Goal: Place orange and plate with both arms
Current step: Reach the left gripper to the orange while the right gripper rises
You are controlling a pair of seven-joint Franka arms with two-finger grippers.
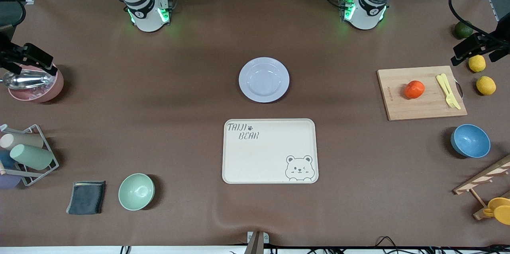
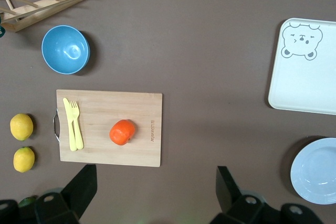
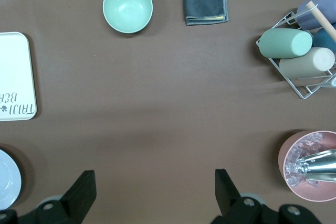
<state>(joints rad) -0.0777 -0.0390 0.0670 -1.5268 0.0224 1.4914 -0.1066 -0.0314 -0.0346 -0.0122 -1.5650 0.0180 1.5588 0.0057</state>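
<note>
The small round reddish-orange fruit [image 1: 414, 89] sits near the middle of a pale wooden cutting board [image 1: 422, 102] toward the left arm's end of the brown table [image 1: 179, 98], beside a yellow plastic fork and knife [image 1: 448, 90] lying on the same board. The round pale lavender-white plate [image 1: 263, 79] lies at the table's centre, empty, just farther from the front camera than the cream rectangular tray with a bear drawing [image 1: 269, 151] and apart from it. Two yellow lemon-like fruits [image 1: 486, 85] and a dark green round fruit [image 1: 463, 30] lie near the table's edge at the left arm's end, and a blue bowl [image 1: 470, 141] sits nearer the camera than the board. The left gripper [image 2: 157, 195] hangs high over the board, fingers spread wide and empty. The right gripper [image 3: 155, 195] hangs over bare table at the right arm's end, also spread wide and empty, near a pink bowl holding a metal scoop [image 3: 310, 167]. A mint-green bowl [image 1: 136, 191] and a dark folded cloth [image 1: 86, 197] lie by the camera-side edge.
</note>
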